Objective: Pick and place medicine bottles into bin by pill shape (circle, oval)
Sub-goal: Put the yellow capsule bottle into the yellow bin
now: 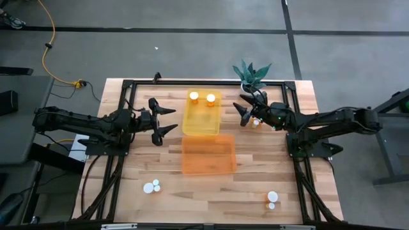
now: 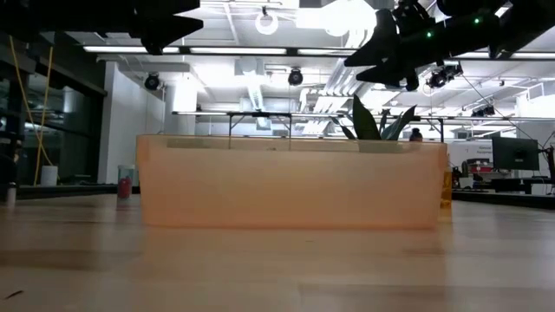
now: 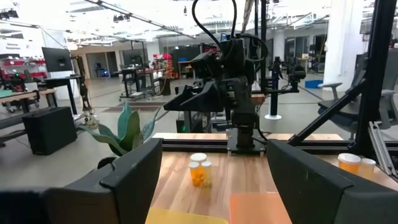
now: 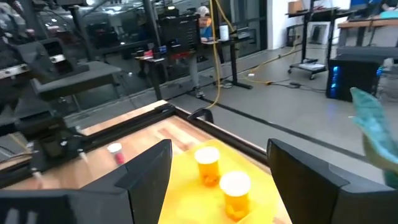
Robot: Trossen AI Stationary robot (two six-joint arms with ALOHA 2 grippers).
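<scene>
Two medicine bottles (image 1: pixel 193 96) (image 1: pixel 210 98) with orange bodies and white caps stand in the yellow tray (image 1: pixel 202 124); they also show in the right wrist view (image 4: pixel 208 163) (image 4: pixel 235 186). Three bottles (image 1: pixel 151 186) stand at the near left of the table and two (image 1: pixel 272 199) at the near right. Three more (image 3: pixel 199 169) stand under the right arm. My left gripper (image 1: pixel 167 121) is open and empty, in the air left of the yellow tray. My right gripper (image 1: pixel 243 108) is open and empty, in the air right of that tray.
An orange tray (image 1: pixel 208 155) lies near of the yellow one and fills the middle of the low view (image 2: pixel 290 182). A green plant (image 1: pixel 251 74) stands at the far edge beside the right arm. A black frame (image 1: pixel 128 83) runs around the table.
</scene>
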